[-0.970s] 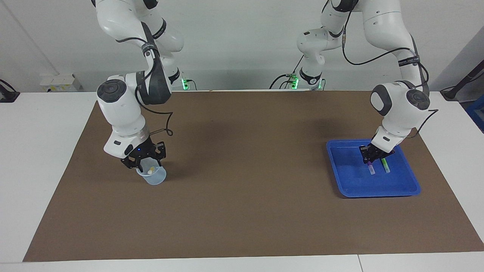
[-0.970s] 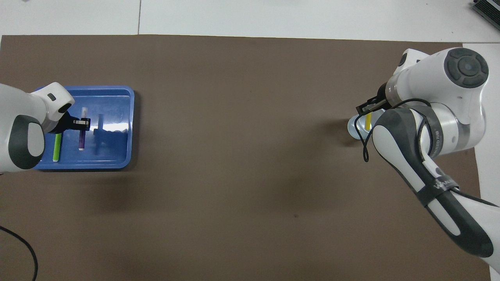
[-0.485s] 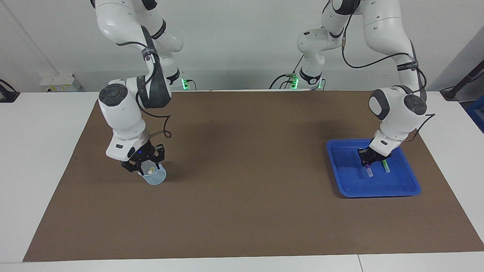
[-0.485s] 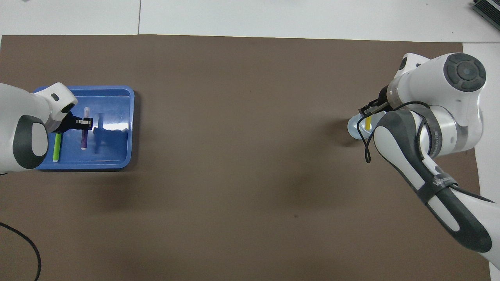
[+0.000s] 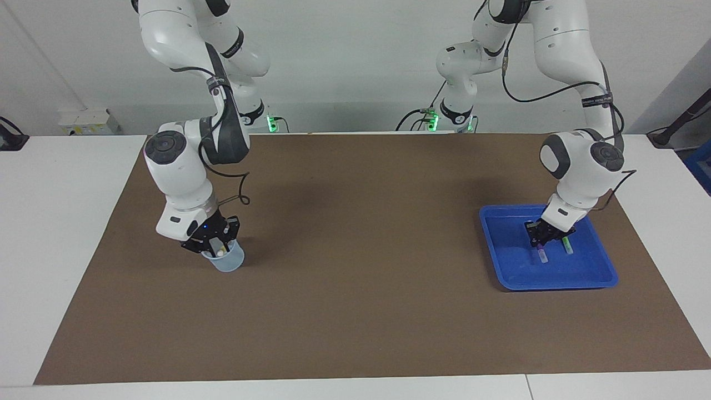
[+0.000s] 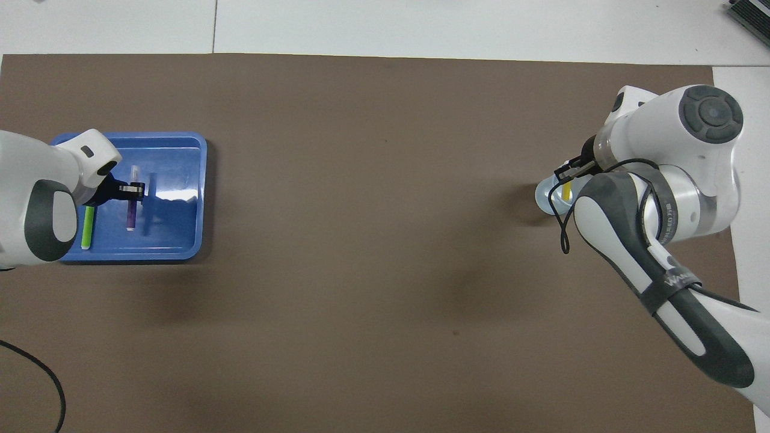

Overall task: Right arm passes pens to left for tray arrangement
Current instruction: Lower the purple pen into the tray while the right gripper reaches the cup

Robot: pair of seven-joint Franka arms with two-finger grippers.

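A brown mat (image 5: pixel 361 255) is seen spread over the white table (image 5: pixel 61 233), with both arms at work at its two ends.

The blue tray (image 5: pixel 589 275) is found at the left arm's end of the table. Within it a green pen (image 6: pixel 86 226) lies flat. A purple pen (image 6: pixel 130 215) is observed beside the green one, on the side toward the middle of the table, roughly parallel to it, its pale end pointing away from the robots. The left gripper (image 5: pixel 540 238) is lowered into the tray and is clenched on the purple pen near its upper part (whether the pen's lower end touches the tray floor cannot be told).

At the right arm's end a pale translucent cup (image 5: pixel 226 261) stands upright on the mat. A yellow pen (image 6: pixel 566 192) is noted standing in it, its pale end uppermost. The right gripper (image 5: pixel 218 244) is held directly over the cup's mouth with its fingers reaching down on either side of the pen's top. Whether those fingers have met the yellow pen or stand slightly apart from it cannot be told from either view.

No pen is seen lying on the mat itself.
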